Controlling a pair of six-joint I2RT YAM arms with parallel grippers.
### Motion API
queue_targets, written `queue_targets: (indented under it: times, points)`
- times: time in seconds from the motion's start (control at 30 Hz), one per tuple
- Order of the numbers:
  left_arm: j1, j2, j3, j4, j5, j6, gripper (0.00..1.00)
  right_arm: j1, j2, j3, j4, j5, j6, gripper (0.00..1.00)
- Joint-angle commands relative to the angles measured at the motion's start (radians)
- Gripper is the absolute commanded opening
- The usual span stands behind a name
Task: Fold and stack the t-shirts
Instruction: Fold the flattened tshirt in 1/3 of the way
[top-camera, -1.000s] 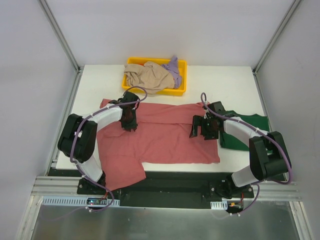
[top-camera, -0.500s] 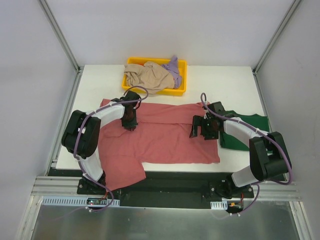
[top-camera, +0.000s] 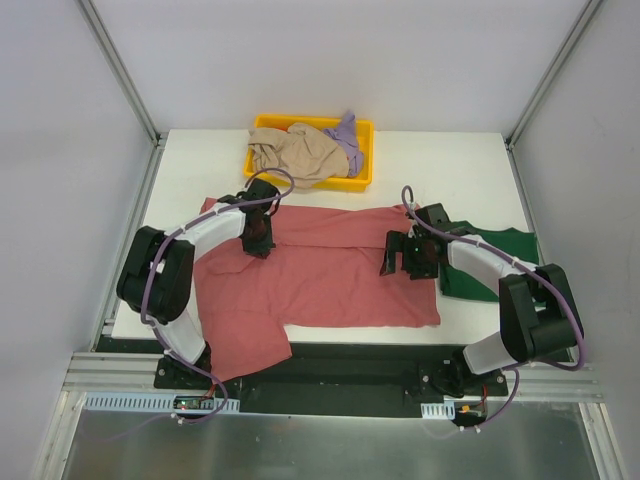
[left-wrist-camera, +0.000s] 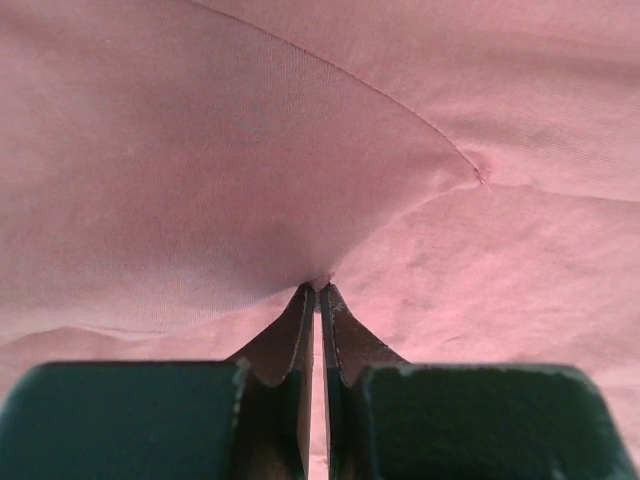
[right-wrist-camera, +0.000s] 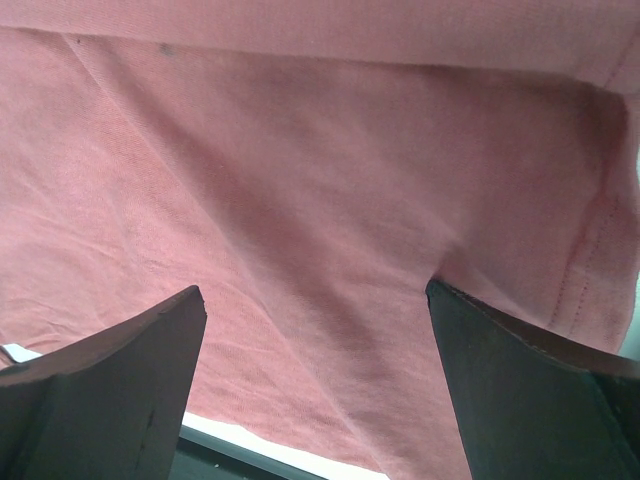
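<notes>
The rose-red t-shirt (top-camera: 330, 270) lies spread across the table, one sleeve hanging over the near edge. My left gripper (top-camera: 258, 240) sits on its upper left part, shut on a small pinch of the cloth (left-wrist-camera: 318, 284). My right gripper (top-camera: 405, 257) rests on the shirt's right part, open, its fingers (right-wrist-camera: 120, 380) spread wide over the red cloth (right-wrist-camera: 330, 200). The dark green t-shirt (top-camera: 500, 262) lies folded at the right, partly under my right arm. The beige t-shirt (top-camera: 295, 155) and the lavender t-shirt (top-camera: 347, 133) lie crumpled in the tray.
The yellow plastic tray (top-camera: 362, 180) stands at the back centre of the white table (top-camera: 440, 170). Grey walls with metal frame posts close in left, right and back.
My left gripper has closed on the shirt. The right arm and the shirts have not visibly moved.
</notes>
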Motion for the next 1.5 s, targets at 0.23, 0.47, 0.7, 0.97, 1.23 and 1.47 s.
queue_targets:
  times: [0.23, 0.47, 0.7, 0.97, 1.23, 1.47]
  points:
    - [0.001, -0.092, 0.003, -0.081, 0.183, -0.026, 0.00, 0.001, -0.012, -0.049, -0.045, 0.076, -0.010, 0.96]
    - [-0.005, -0.084, -0.007, -0.179, 0.352, 0.000, 0.00, -0.001, -0.020, -0.050, -0.060, 0.080, -0.014, 0.96]
    - [-0.017, -0.066, 0.015, -0.185, 0.423, -0.003, 0.00, -0.001, -0.026, -0.058, -0.061, 0.085, -0.014, 0.96]
    - [-0.019, -0.095, 0.050, -0.187, 0.462, 0.009, 0.64, -0.001, -0.084, -0.053, -0.081, 0.082, -0.011, 0.96]
    - [0.102, -0.167, 0.064, -0.126, 0.255, -0.103, 0.99, -0.002, -0.194, 0.023, -0.097, 0.065, -0.016, 0.96]
    - [0.320, -0.032, 0.021, 0.103, 0.371, -0.160, 0.99, -0.062, -0.055, 0.157, -0.025, 0.070, 0.006, 0.96]
